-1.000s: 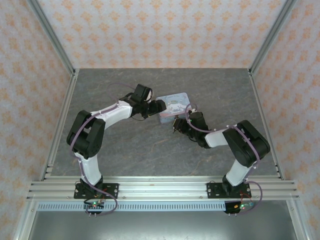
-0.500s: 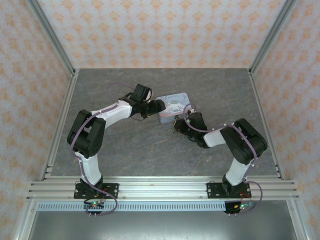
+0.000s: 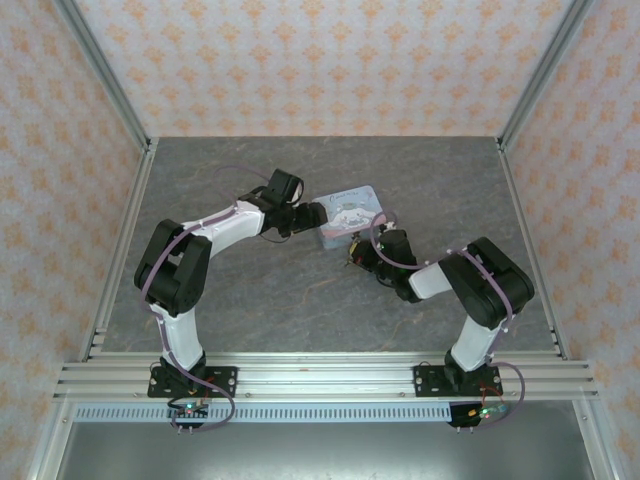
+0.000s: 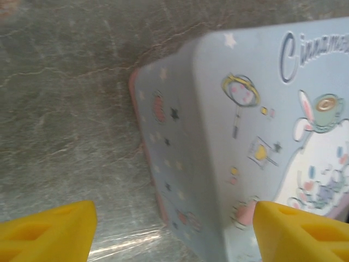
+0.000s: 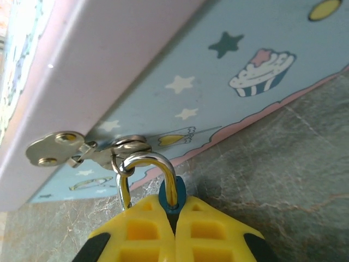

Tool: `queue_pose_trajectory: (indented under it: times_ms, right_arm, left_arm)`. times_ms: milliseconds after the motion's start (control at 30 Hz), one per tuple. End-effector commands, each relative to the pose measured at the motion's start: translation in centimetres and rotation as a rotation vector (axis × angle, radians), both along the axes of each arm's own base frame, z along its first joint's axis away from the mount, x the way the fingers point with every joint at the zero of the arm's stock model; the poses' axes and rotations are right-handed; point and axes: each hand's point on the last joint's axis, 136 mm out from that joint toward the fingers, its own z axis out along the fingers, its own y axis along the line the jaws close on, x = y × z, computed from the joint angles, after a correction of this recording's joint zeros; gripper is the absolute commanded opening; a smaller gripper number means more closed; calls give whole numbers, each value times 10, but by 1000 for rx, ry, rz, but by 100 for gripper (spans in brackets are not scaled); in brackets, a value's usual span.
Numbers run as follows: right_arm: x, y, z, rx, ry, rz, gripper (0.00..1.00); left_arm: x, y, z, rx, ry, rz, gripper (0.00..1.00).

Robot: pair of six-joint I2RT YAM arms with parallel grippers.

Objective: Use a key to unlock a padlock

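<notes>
The padlock point(image 5: 173, 195) is a tiny teal body with a thin metal shackle point(image 5: 148, 160). The shackle is hooked through the metal hasp point(image 5: 60, 148) on the side of the pale cartoon-printed tin point(image 5: 229, 76). My right gripper point(image 5: 175, 210) is shut on the padlock's body, right against the tin's near side point(image 3: 352, 250). My left gripper point(image 4: 174, 218) is open and straddles the tin's left corner point(image 4: 218, 142), one yellow finger point(image 4: 49, 229) over the table and the other point(image 4: 300, 229) over the lid. The key is out of view.
The tin point(image 3: 348, 208) lies flat near the middle of the grey stone-look table point(image 3: 250, 300). Aluminium posts and patterned walls close in the left, right and far sides.
My right gripper has closed on the padlock and its wrist has barely moved. The left arm and the tin have stayed put.
</notes>
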Motion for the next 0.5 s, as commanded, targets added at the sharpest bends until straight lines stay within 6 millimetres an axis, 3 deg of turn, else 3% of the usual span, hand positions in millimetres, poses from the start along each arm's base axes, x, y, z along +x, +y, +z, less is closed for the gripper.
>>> queue_pose_trajectory:
  times_ms: [0, 400, 467]
  right_arm:
    - [-5, -16, -16, -4, 53, -67, 0]
    - [-5, -29, -19, 40, 81, -138, 0]
    - [-5, -32, -18, 59, 86, -158, 0]
  left_arm:
    - [-11, 9, -4, 141, -6, -32, 76]
    - [-25, 7, -19, 342, -1, -86, 75]
    - [-29, 9, -36, 363, 36, -88, 75]
